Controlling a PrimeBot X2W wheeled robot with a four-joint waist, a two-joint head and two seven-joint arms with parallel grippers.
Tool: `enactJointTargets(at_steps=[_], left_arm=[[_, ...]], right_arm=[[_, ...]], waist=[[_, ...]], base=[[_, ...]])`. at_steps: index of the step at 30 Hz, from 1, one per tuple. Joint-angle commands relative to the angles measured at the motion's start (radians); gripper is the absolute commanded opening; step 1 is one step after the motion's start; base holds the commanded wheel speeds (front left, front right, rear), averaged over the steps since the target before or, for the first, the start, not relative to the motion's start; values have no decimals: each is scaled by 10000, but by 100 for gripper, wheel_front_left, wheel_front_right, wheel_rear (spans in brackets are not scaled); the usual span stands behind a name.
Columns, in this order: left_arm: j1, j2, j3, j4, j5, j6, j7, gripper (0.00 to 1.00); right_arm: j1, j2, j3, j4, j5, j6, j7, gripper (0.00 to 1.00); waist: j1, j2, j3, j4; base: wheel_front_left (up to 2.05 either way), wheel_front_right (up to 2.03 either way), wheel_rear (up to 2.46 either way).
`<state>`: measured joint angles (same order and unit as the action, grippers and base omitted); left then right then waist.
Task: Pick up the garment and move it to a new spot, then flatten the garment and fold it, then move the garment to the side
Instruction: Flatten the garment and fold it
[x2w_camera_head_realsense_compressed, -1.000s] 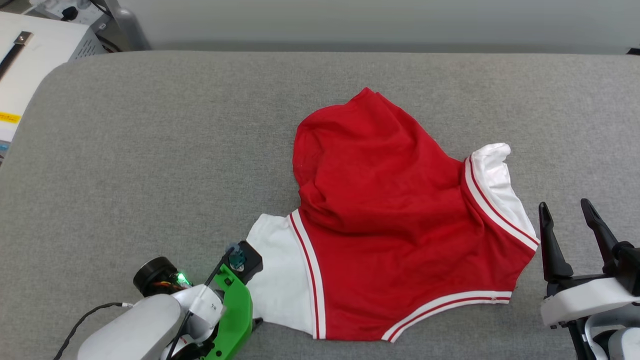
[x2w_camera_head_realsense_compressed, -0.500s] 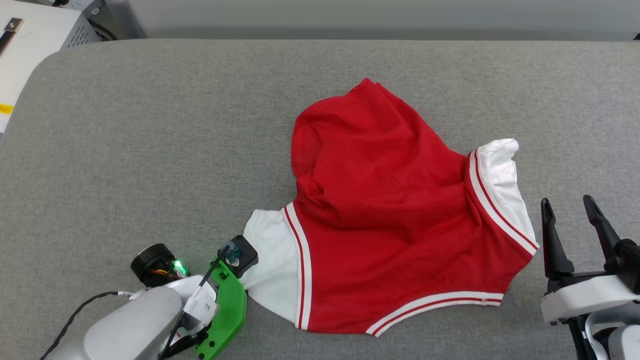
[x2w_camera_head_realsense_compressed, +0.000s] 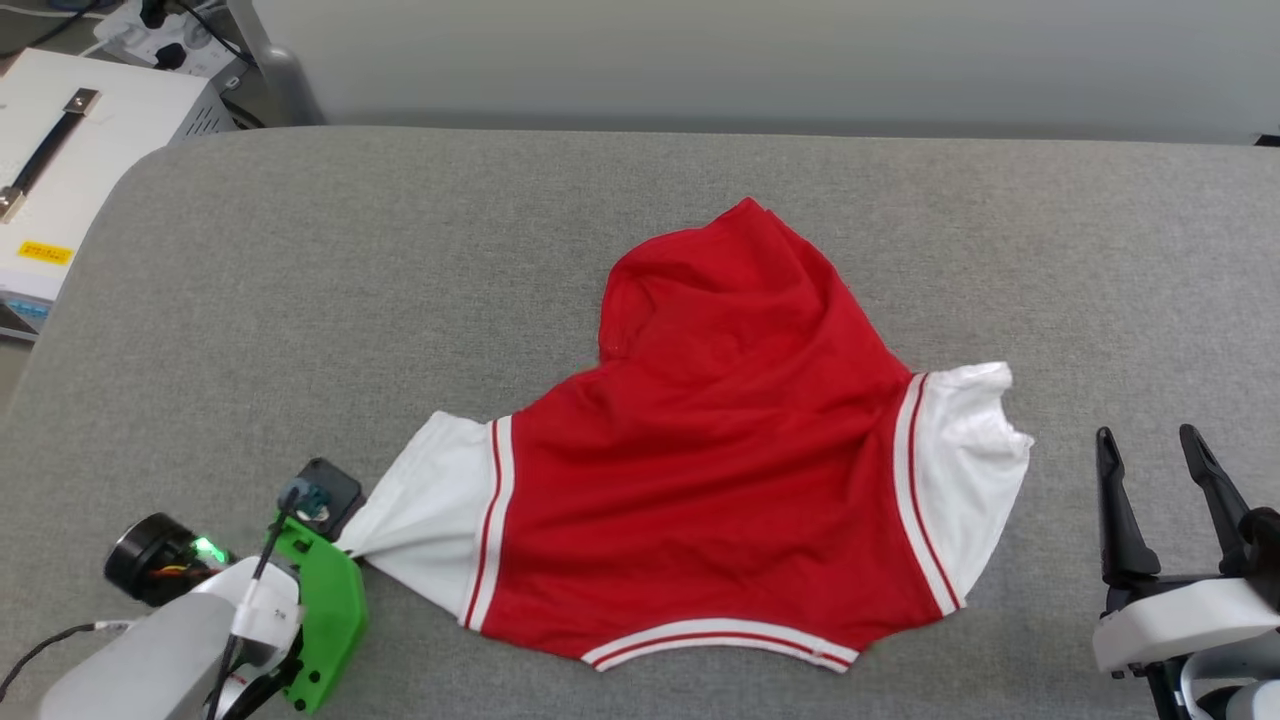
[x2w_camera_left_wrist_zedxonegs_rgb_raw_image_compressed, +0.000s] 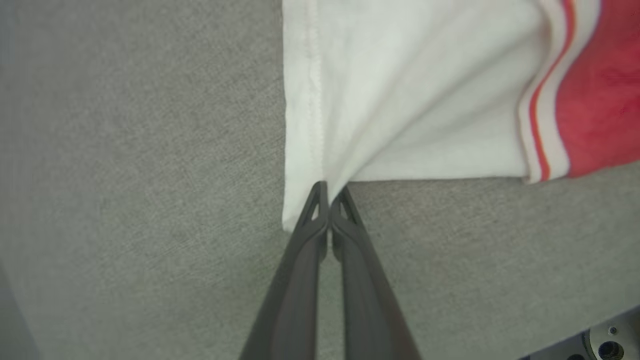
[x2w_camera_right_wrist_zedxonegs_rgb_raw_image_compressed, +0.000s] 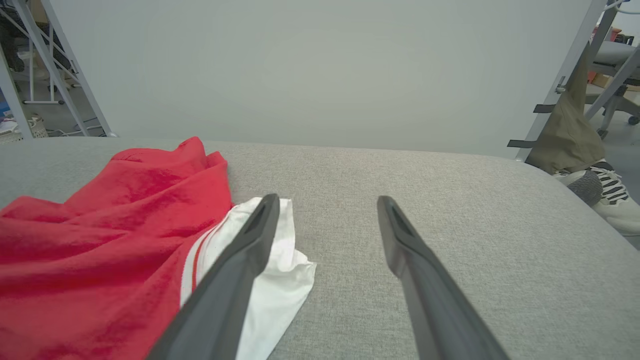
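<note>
The garment (x2w_camera_head_realsense_compressed: 720, 450), a red T-shirt with white sleeves and red-white striped trim, lies rumpled on the grey table, no letters showing. My left gripper (x2w_camera_head_realsense_compressed: 345, 547) is at the near left, shut on the edge of the garment's left white sleeve (x2w_camera_head_realsense_compressed: 430, 500), which is drawn into a taut point. In the left wrist view the closed fingertips (x2w_camera_left_wrist_zedxonegs_rgb_raw_image_compressed: 330, 189) pinch the sleeve hem (x2w_camera_left_wrist_zedxonegs_rgb_raw_image_compressed: 400, 100). My right gripper (x2w_camera_head_realsense_compressed: 1147, 440) stands open just right of the other white sleeve (x2w_camera_head_realsense_compressed: 965, 470), holding nothing. In the right wrist view the garment (x2w_camera_right_wrist_zedxonegs_rgb_raw_image_compressed: 100, 225) lies by this gripper's (x2w_camera_right_wrist_zedxonegs_rgb_raw_image_compressed: 327, 201) left finger.
The padded grey table (x2w_camera_head_realsense_compressed: 300, 300) has rounded corners and its far edge meets a pale wall. A white box with a black handle (x2w_camera_head_realsense_compressed: 60, 170) stands off the far left corner. A person's striped shoe (x2w_camera_right_wrist_zedxonegs_rgb_raw_image_compressed: 610, 192) and metal frame legs stand beyond the right edge.
My left gripper has pulled the white sleeve leftward, stretching the garment wider and flatter. The head camera has also shifted. The right gripper has stayed open in place.
</note>
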<state>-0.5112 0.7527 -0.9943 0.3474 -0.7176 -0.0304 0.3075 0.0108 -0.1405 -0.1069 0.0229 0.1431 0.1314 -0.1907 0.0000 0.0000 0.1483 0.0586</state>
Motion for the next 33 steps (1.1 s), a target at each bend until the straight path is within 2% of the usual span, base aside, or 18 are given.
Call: enactJointTargets(at_steps=[1,5,9,10,11,15,20,21,25,26,27,30,33], left_arm=[[297,127,140,76,-204,174,-133,0],[741,270,373,348,-632,472,-273,0],[1062,164,466,713,-818,642,-610,0],[1129,37,537,761,-899,688,-818,42],[1181,-76,602,778,-961,722,-1017,100],[1312,-426,909,727,-871,1132,-2206,100],[1665,-823,1373,233,-573,2062,-4068,100],[1879,-898,1505,5,-486,2381,-4635,100],[2235,-1053,1888,-456,-306,3065,-5400,100],[2371,-1141,2185,-738,-136,3431,-5582,100],[2456,-1198,2378,-893,-35,3603,-5636,100],[2660,-1426,2909,-1454,415,3992,-5682,100],[2955,-1729,3681,-2061,1101,4142,-5687,100]], right_arm=[[167,1,-98,34,-56,-7,-23,100],[336,-45,-188,131,-146,-7,126,100],[380,-82,-199,190,-155,-7,200,100],[382,-106,-213,195,-144,-7,240,100],[384,-139,-217,193,-146,-7,274,100],[313,-435,-104,151,-141,-7,443,100],[-108,-1215,144,-62,-2,-7,805,100],[-383,-1657,383,-158,154,-7,1092,100],[-886,-2792,1363,-484,870,-7,2234,100],[-1178,-3488,1983,-613,1347,-7,2977,100],[-1336,-3896,2347,-665,1584,-7,3444,100],[-1681,-4804,3323,-759,2573,-7,4852,100],[-2116,-5670,4238,-841,3541,-7,6235,100]], waist=[[0,0,-90,53],[0,0,-158,104],[0,0,-253,119],[0,0,-303,134],[0,0,-356,152],[0,0,-614,238],[0,0,-922,391],[0,0,-974,443],[0,0,-970,557],[0,0,-906,635],[0,0,-854,671],[0,0,-687,795],[0,0,-468,927]], base=[[0,0,0],[0,0,0],[0,0,0],[0,0,0],[0,0,0],[0,0,0],[0,0,0],[0,0,0],[0,0,0],[0,0,0],[0,0,0],[0,0,0],[0,0,0]])
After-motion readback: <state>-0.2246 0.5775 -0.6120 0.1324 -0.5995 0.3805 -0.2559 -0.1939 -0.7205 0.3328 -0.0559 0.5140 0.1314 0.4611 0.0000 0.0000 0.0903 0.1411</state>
